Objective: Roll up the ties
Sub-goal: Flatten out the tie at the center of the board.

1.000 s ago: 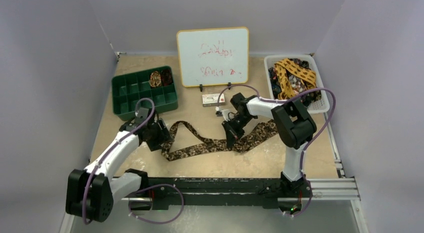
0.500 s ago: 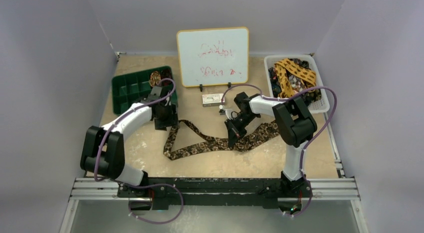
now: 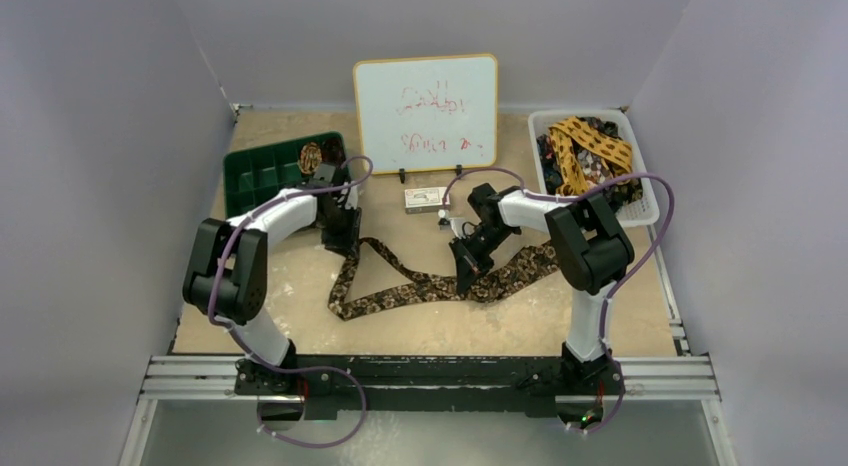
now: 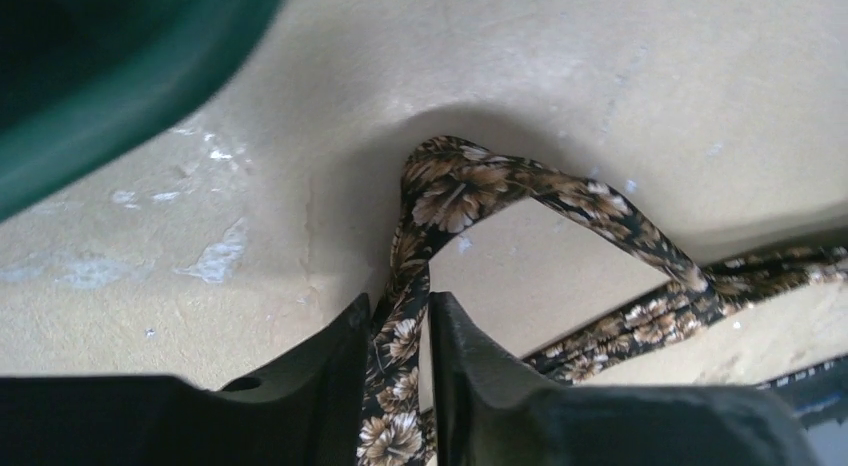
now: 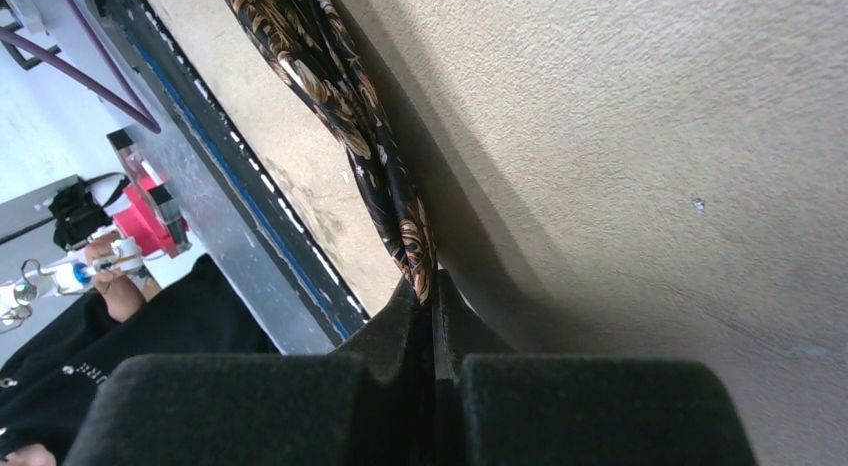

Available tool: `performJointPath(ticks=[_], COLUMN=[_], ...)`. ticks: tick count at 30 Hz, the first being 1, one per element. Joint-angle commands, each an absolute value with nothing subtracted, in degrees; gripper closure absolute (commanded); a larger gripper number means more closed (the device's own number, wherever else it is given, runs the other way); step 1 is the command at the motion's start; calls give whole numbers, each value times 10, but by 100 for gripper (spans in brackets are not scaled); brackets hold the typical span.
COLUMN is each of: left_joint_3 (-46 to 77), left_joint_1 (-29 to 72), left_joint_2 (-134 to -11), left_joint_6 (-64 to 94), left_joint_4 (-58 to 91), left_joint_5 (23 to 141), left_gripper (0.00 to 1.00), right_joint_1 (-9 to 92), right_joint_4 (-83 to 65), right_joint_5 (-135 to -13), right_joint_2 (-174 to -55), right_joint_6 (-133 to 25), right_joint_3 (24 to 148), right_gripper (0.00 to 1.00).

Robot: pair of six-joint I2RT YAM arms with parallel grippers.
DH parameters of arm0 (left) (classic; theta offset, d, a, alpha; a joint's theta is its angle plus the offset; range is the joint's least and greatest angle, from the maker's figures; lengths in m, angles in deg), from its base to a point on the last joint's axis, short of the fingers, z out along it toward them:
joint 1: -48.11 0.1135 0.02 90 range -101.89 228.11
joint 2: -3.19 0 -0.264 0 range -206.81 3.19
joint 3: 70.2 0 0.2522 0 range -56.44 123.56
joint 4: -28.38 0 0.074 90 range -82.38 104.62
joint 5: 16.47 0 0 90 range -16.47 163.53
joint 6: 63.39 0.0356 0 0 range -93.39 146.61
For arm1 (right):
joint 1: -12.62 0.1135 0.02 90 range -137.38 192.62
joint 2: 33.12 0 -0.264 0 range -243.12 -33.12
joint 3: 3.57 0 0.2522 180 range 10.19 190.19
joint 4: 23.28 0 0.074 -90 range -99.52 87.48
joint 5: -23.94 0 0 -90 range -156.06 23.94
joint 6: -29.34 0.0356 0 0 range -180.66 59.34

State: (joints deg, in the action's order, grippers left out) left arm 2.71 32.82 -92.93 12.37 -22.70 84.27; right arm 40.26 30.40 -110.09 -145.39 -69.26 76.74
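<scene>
Looking down on your table [image 3: 300,321], take the whiteboard [image 3: 425,96] at its far edge as your marker. To the right of the whiteboard sits the white basket [image 3: 650,201], heaped with loose ties [image 3: 585,146], mustard and dark ones together. To the left of the whiteboard you have the green tray [image 3: 250,181]. In front of the whiteboard, the brown tie [image 3: 420,286] lies strung out across the table in a wavy line. Your left gripper [image 3: 345,241] is in front of the whiteboard and to its left, its fingers [image 4: 330,386] pinching the brown tie near a fold. Your right gripper [image 3: 466,276], in front of the whiteboard's right half, is pressed together on the same tie further along. A small box [image 3: 425,197] rests just in front of the whiteboard, and a coiled tie [image 3: 312,154] sits in the green tray's corner compartment nearest the whiteboard.
</scene>
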Motion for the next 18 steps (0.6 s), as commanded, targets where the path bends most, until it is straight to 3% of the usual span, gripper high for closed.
performJointPath(ticks=[1,5,6,10,16,18], left_joint_3=[85,118,120,122,132,132], left_joint_1=[327,331,332,338,340,340], left_joint_2=[-943,-957,-956,-944,-963,-976], left_joint_6=[202,226,231,251,259,251], left_joint_4=[-280,-321,-324,-330,-349,-345], left_joint_5=[910,913,917,973,949,924], left_gripper=[78,99,100,100,100,92], right_joint_1=[403,402,402,401,401,401], right_joint_4=[328,328,328,328,327,327], right_joint_5=[-1095,-1091,-1091,-1090,-1087,-1087], right_joint_2=[-1445,-1442,-1441,-1437,-1433,-1432], right_joint_6=[-696,-696,-696,-695,-695,-695], right_joint_3=[781,781,781,780,775,776], right_gripper=[100,100,100,100,100,100])
